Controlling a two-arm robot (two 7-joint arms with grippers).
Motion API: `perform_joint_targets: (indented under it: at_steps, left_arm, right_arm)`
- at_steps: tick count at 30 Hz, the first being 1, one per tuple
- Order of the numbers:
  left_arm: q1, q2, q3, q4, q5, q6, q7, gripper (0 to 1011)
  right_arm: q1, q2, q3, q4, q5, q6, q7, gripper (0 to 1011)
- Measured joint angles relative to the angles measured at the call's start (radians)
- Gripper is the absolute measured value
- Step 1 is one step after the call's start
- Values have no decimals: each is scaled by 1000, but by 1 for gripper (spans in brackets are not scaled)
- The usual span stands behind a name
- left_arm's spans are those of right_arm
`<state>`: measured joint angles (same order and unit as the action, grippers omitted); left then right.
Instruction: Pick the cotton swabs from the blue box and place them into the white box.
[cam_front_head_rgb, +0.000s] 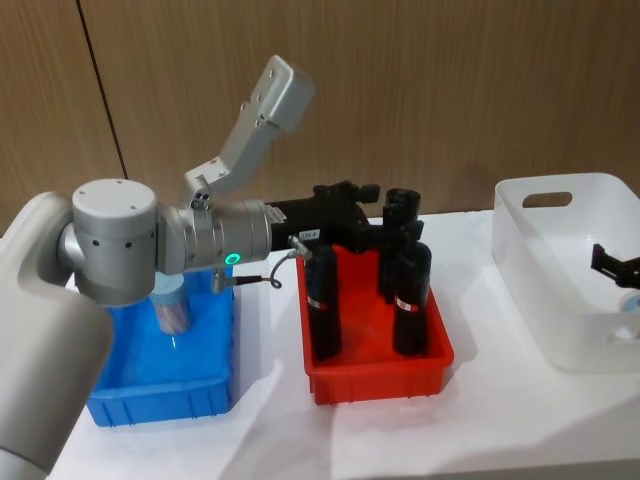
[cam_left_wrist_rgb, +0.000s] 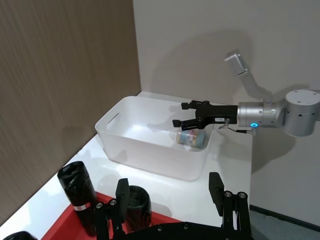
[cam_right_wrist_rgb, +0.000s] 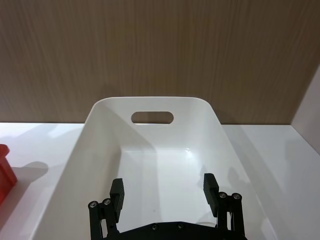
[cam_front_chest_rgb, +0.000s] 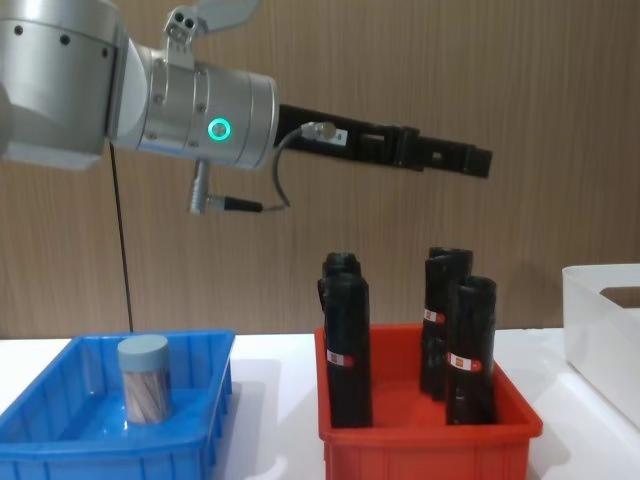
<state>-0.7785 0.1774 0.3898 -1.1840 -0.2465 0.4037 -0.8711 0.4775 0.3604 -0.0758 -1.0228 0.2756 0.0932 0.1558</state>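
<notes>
The left gripper (cam_left_wrist_rgb: 169, 186) hovers wide and empty above the red plastic bin (cam_front_chest_rgb: 430, 455). Left of it, a clear plastic jar of cotton swabs (cam_front_chest_rgb: 146, 380) stands in the bright blue box (cam_front_chest_rgb: 60, 455). It looks light, rigid and slick, so pinch the wall under its lid. Right of the bin, the right gripper (cam_right_wrist_rgb: 164, 186) gapes over a second jar (cam_left_wrist_rgb: 191, 139) in the white translucent box (cam_right_wrist_rgb: 100, 150).
</notes>
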Motion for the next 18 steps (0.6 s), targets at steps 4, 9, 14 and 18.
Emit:
perform_joint_targets:
  at_steps: [4,9,14,18]
  left_arm:
    - [23,9,3,-19,2,-17,38,1000]
    - [66,25,9,-54,6,-48,105,1000]
    - [105,39,13,-86,9,-76,167,1000]
    - [137,52,17,-112,12,-99,217,1000]
  right_arm:
    - [-31,-2,-10,-47,1,-4,-6,1001]
    - [-69,-3,-21,-105,2,-9,-13,1001]
    - [-110,-6,-34,-167,2,-13,-21,1001]
    - [-149,-7,-46,-226,3,-18,-28,1001]
